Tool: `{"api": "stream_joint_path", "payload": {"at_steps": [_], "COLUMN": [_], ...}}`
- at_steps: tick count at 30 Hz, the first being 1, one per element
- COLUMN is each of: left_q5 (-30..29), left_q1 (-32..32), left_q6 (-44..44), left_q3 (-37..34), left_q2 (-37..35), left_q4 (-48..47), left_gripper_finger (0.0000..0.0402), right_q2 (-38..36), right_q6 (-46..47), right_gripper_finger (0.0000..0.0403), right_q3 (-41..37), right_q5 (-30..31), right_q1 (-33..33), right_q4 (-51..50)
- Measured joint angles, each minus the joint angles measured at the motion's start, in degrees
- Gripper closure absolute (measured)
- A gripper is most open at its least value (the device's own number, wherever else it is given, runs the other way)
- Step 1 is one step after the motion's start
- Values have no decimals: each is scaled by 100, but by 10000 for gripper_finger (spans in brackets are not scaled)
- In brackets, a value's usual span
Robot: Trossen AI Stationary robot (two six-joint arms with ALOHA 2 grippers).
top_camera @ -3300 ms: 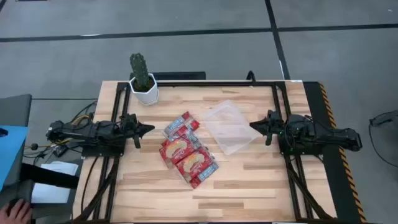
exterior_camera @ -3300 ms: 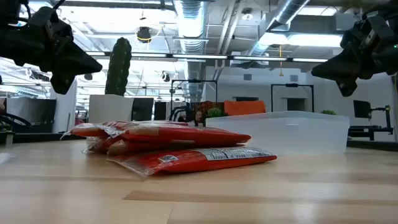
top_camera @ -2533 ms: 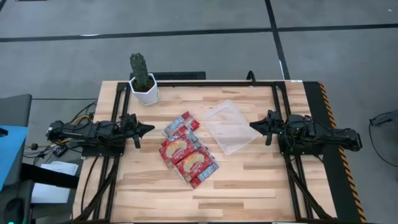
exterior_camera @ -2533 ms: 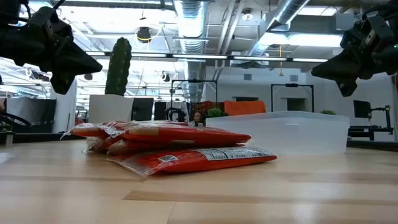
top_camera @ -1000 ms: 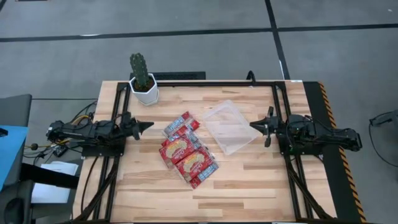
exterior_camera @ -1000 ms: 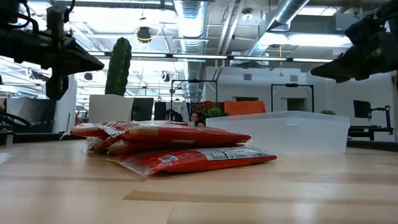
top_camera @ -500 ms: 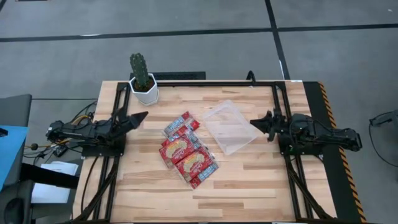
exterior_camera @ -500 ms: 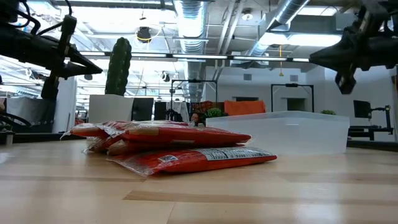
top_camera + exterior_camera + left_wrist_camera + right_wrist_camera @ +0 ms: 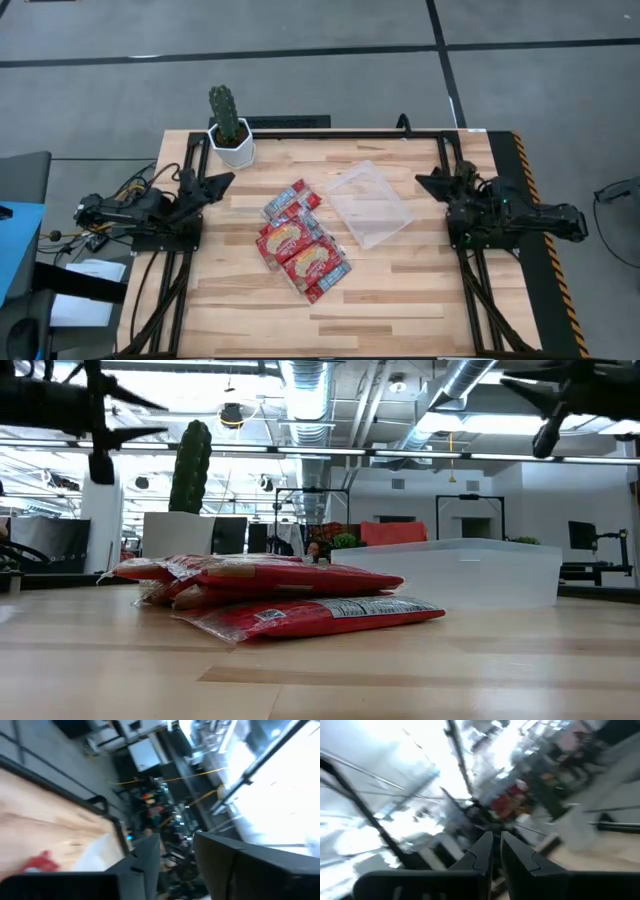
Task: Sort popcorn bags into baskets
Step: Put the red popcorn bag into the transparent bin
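The popcorn bags (image 9: 300, 243) are piled on the worktop (image 9: 400, 290) beside the basket (image 9: 368, 204), untouched; the left claw (image 9: 222, 181) is parted, the right claw (image 9: 424, 182) nearly closed, both empty.

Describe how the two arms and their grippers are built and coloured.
Both arms are black, slim and jointed, tapering to pointed tips. The left gripper and right gripper each carry two flat, dark, angular fingers. Loose black and pale cables trail beside the left arm's base.
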Motion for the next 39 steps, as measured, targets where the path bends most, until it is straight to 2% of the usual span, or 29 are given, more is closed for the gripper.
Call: {"api": "stream_joint_path", "payload": {"at_steps": [4, 9, 15, 17, 19, 23, 28, 31, 34, 39], "left_q5": [376, 957, 1178, 1328, 1494, 1998, 2594, 2951, 3263, 4061], "left_q1": [0, 0, 0, 0, 0, 15, 188, 304, 439, 711], "left_q6": [-214, -276, -275, -350, -426, -362, -514, -482, -351, -123], "left_q3": [85, 734, 2014, 2455, 2835, 3334, 3471, 3471, 3471, 3447], "left_q2": [0, 208, 1008, 1399, 1763, 2466, 3033, 3225, 3434, 3952], "left_q4": [58, -717, -2368, -2933, -3478, -3958, -3984, -4017, -4060, -4043], "left_gripper_finger": [263, 258, 260, 263, 266, 269, 269, 269, 269, 266], "right_q2": [1048, 2843, 4741, 5222, 5608, 6248, 7036, 7516, 8055, 9064], "right_q6": [-97, -201, -526, -295, 358, 2516, 5714, 7210, 8000, 8505], "right_gripper_finger": [339, 320, 301, 301, 303, 307, 300, 277, 235, 164], "right_q3": [1103, 2665, 4259, 4649, 4834, 4821, 4816, 4816, 4816, 4814], "right_q5": [-404, -1086, -1287, -1274, -1179, -426, 1298, 2194, 2539, 3205], "right_q1": [40, 436, 1329, 1676, 2045, 2997, 4297, 4864, 5115, 5079], "right_q4": [-1523, -3152, -3896, -4095, -4230, -4288, -4054, -3740, -3333, -2244]}}
